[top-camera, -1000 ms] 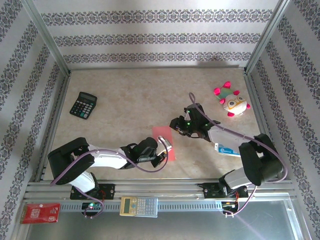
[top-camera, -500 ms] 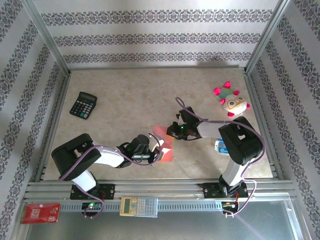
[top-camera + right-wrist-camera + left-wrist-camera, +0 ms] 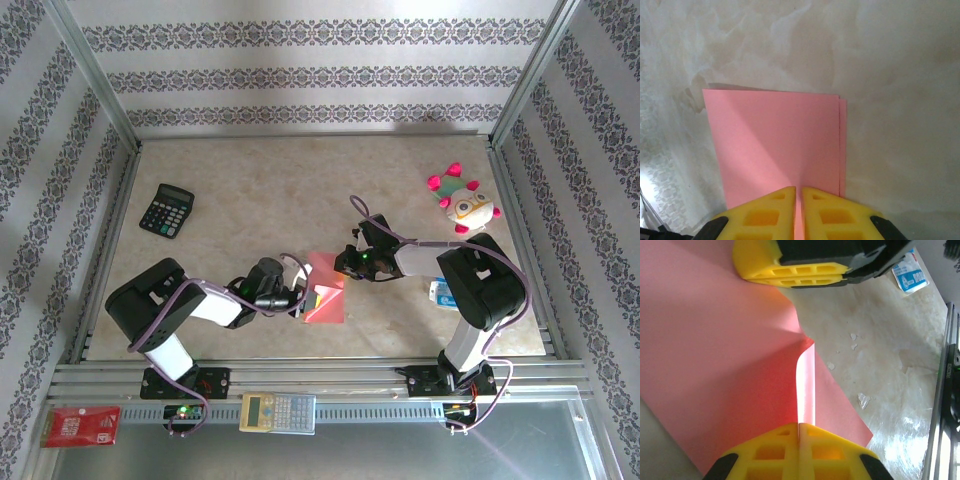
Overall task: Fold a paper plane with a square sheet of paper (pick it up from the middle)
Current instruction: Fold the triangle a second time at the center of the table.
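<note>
Left gripper (image 3: 799, 432) is clamped tight on the left edge of the square sheet of paper (image 3: 328, 302), which sits left of the plush toy (image 3: 465, 205) and nearer. The sheet looks doubled over, long axis near-to-far, buckled into a ridge between the grips. Right gripper (image 3: 799, 192) pinches the far, toy-side edge. I'd guess the next fold hinges on that line.
</note>
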